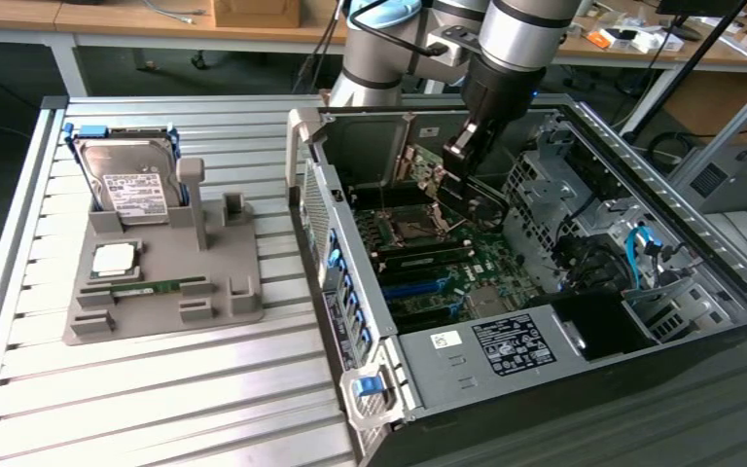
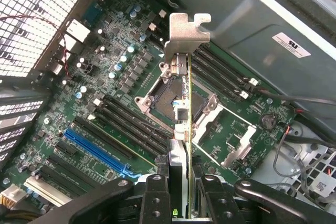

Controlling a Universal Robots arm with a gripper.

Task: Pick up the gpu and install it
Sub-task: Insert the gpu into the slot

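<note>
The gpu [image 2: 187, 72] is a thin green card with a silver end bracket, seen edge-on in the wrist view. My gripper [image 2: 184, 199] is shut on its near edge, one finger on each face. In the exterior view the gripper [image 1: 467, 146] hangs inside the open computer case [image 1: 347, 224], near its far end. The gpu [image 1: 474, 192] hangs below it, just above the motherboard [image 1: 432, 272]. In the wrist view the card is over the bare processor socket [image 2: 157, 95], to one side of the blue slot [image 2: 100, 150] and the black slots beside it.
A grey fixture [image 1: 218, 292] on the slatted table at the exterior view's left holds a hard drive [image 1: 133, 185], a processor chip [image 1: 117, 258] and a memory stick [image 1: 147, 288]. Drive cages and cables [image 1: 640, 253] crowd the case's right side. Memory slots [image 2: 226, 74] lie beside the socket.
</note>
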